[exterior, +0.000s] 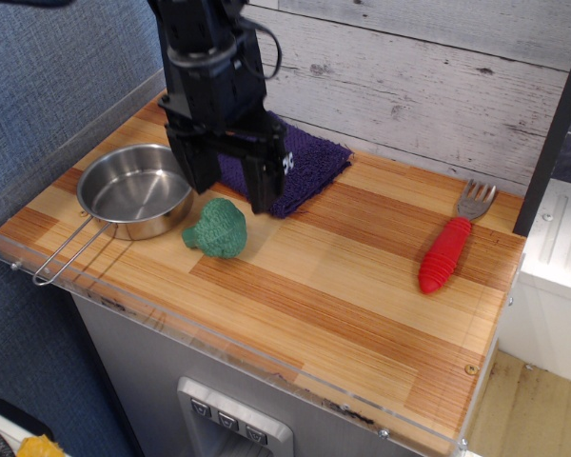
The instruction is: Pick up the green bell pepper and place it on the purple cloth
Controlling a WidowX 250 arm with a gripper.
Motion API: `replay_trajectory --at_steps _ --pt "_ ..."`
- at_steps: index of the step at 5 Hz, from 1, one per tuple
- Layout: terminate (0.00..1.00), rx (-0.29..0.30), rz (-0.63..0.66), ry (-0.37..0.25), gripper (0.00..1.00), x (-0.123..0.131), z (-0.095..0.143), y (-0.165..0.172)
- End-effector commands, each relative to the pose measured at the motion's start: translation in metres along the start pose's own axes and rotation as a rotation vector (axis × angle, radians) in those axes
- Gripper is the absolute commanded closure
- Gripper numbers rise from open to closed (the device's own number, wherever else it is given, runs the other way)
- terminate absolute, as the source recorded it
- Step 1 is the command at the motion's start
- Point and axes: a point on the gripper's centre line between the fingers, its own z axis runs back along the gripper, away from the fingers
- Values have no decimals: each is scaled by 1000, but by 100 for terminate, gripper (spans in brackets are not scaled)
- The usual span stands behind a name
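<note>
Jaws: we see the gripper [235, 186] with its jaws spread wide apart, and nothing is held between them. The two black fingers [264, 186] point down toward the table.

Gripper place: it hangs just above and behind the green bell pepper, and it covers the left part of the purple cloth from our view.

Green bell pepper [217, 228]: it lies on the table just beside the steel pan, at the pan's right front side. It is in front of the purple cloth, near its front edge, and we cannot tell if they touch. The jaws do not touch it.

Purple cloth [314, 164]: it lies flat at the back of the table, near the grey plank wall. Nothing rests on the part we can see.

Steel pan [135, 192]: it stands at the left side of the table, with its wire handle pointing to the front left edge.

Fork [449, 246]: it has a red handle and lies at the right side, well apart from the other things.

Table [343, 295]: it is a wooden top with light and dark stripes.
</note>
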Motion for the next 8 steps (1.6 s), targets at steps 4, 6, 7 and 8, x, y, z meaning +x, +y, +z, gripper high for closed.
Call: replay_trajectory --at_steps 4,6,7,8 --pt "0 36 -22 84 0 -2 -21 15" --pt "0 35 -5 130 0 0 -37 21" --pt "0 38 -11 142 0 1 -41 20" --pt "0 40 -15 148 0 2 -44 17"
